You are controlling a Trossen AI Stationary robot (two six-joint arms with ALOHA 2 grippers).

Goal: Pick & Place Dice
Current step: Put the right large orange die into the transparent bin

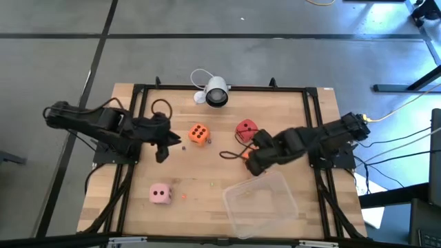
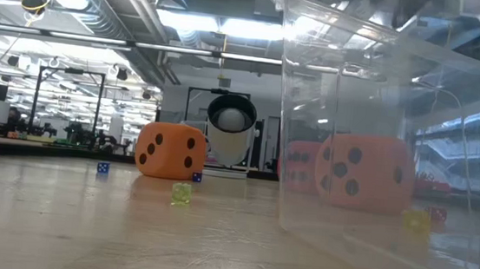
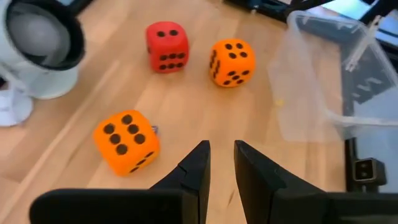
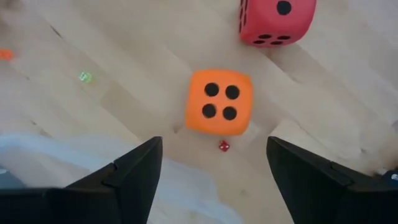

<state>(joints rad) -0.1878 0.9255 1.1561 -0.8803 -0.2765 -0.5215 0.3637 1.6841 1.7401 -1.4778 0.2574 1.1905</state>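
A: Where are the dice relative to the clear tub (image 1: 262, 204)?

B: All outside it. One orange die (image 4: 218, 102) lies just beside it, under the right gripper (image 4: 214, 171), whose fingers are spread and hold nothing. The red die (image 1: 247, 129) is near; the other orange die (image 1: 198, 133) and the pink die (image 1: 160, 194) are farther.

A: And the left gripper (image 3: 221, 163)?

B: Near the second orange die, fingers nearly together, empty.

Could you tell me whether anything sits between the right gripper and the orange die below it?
Nothing visible does: the open right gripper has the orange die ahead, with only a tiny red die beside it.
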